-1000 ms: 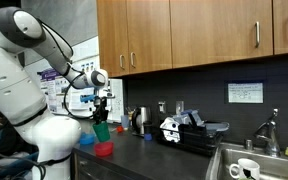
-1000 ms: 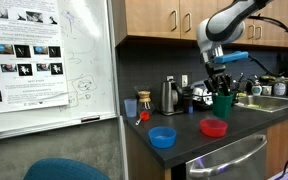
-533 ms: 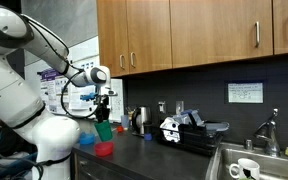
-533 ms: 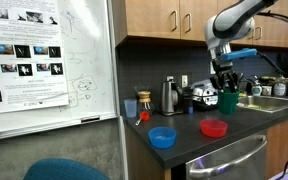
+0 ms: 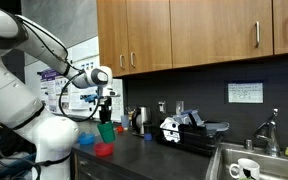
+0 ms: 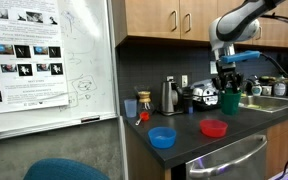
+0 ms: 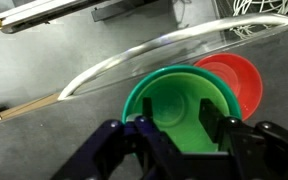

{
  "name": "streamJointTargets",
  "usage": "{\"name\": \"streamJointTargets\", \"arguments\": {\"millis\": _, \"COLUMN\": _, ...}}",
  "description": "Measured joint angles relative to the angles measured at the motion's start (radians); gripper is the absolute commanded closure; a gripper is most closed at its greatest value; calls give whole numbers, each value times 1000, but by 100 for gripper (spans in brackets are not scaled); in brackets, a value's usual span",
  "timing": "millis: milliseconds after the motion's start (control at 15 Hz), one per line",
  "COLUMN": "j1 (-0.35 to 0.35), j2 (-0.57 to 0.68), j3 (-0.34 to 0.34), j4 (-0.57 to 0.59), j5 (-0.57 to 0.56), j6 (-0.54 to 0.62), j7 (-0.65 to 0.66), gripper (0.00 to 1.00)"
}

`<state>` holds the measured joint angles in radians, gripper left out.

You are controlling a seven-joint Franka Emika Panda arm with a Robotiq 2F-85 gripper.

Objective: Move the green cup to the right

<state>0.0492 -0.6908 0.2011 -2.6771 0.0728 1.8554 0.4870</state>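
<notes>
- Green plastic, bright and plain: that is the green cup [image 7: 179, 100]. It has no handle, it gets a little thinner toward the bottom, and it looks empty inside in the wrist view.
- The gripper [image 7: 176, 128] comes down on the cup from above. Its dark fingers [image 7: 142, 135] are pressed on the cup at the rim, one on each side. They sit inside the rim.
- The cup [image 6: 229, 100] looks lifted, hanging over the worktop [image 6: 189, 142] and not standing on it. It is farther from the front edge than the red bowl [image 6: 213, 127].
- In the wrist view, the red bowl [image 7: 239, 78] peeks out from behind the cup, so the bowl lies right below and beside it.
- The blue dish [image 6: 162, 137] sits near the front edge, well apart from the cup.
- What could go wrong: the plastic looks smooth, so the cup could slip out of the fingers and fall.
- If the cup goes down too soon, it could land on the red bowl and tip over.
- If it swings too low, it could bump the bowl and push it toward the front edge.
- If the fingers let go while the cup is tilted, it could roll away.
</notes>
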Motion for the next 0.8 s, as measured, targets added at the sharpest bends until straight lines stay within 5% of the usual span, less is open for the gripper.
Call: {"name": "streamJointTargets", "arguments": {"millis": 800, "j1": -68, "j2": 8, "j3": 0, "j4": -95, "j5": 3, "j6": 188, "j7": 95, "gripper": 21}}
